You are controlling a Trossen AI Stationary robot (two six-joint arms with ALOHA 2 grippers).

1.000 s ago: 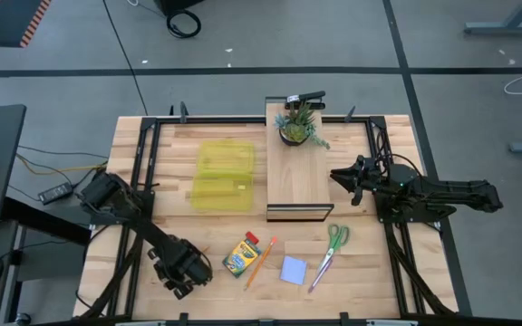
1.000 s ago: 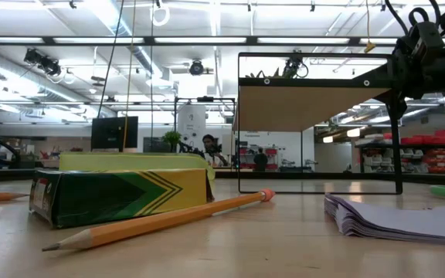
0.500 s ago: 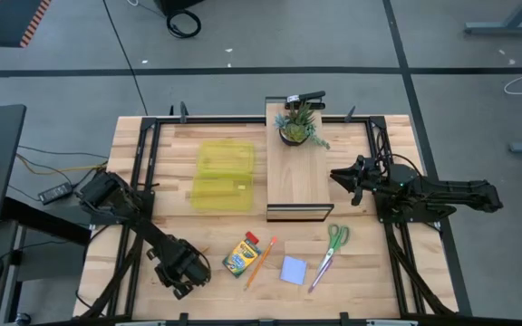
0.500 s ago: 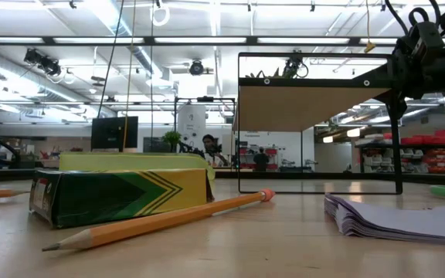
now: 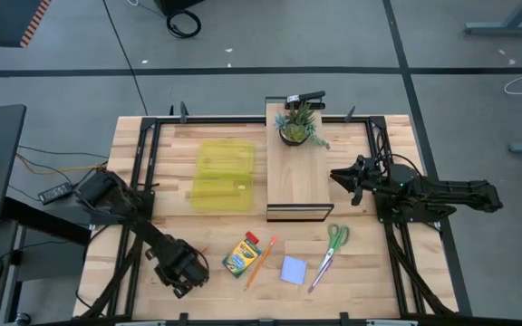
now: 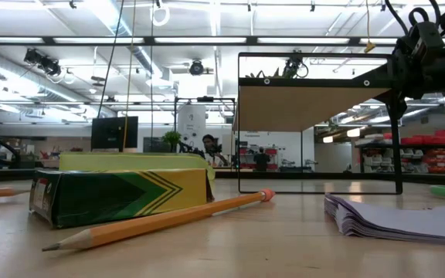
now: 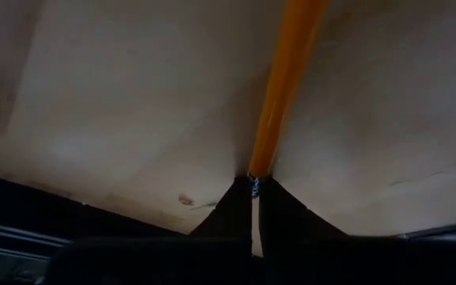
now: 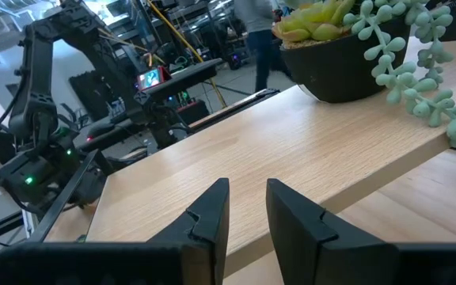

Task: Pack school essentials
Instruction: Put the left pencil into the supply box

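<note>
I see the left gripper (image 5: pixel 180 272) low at the table's (image 5: pixel 352 281) front left, fingers (image 7: pixel 232 214) pinched on the end of an orange pencil (image 7: pixel 285 79). Crayon box (image 5: pixel 240 255) just to its right, then the second pencil (image 5: pixel 258 263), sticky pad (image 5: pixel 294 269) and scissors (image 5: pixel 328 254). Right gripper (image 5: pixel 341 177) hovers beside the raised wooden shelf (image 5: pixel 295 181), fingers (image 8: pixel 209 212) slightly apart, holding nothing.

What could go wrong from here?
1. The left gripper is shut on only the very end of a pencil; lifted, it could swing or slip out.
2. The crayon box and second pencil lie nearby, so a swinging pencil might knock them.
</note>
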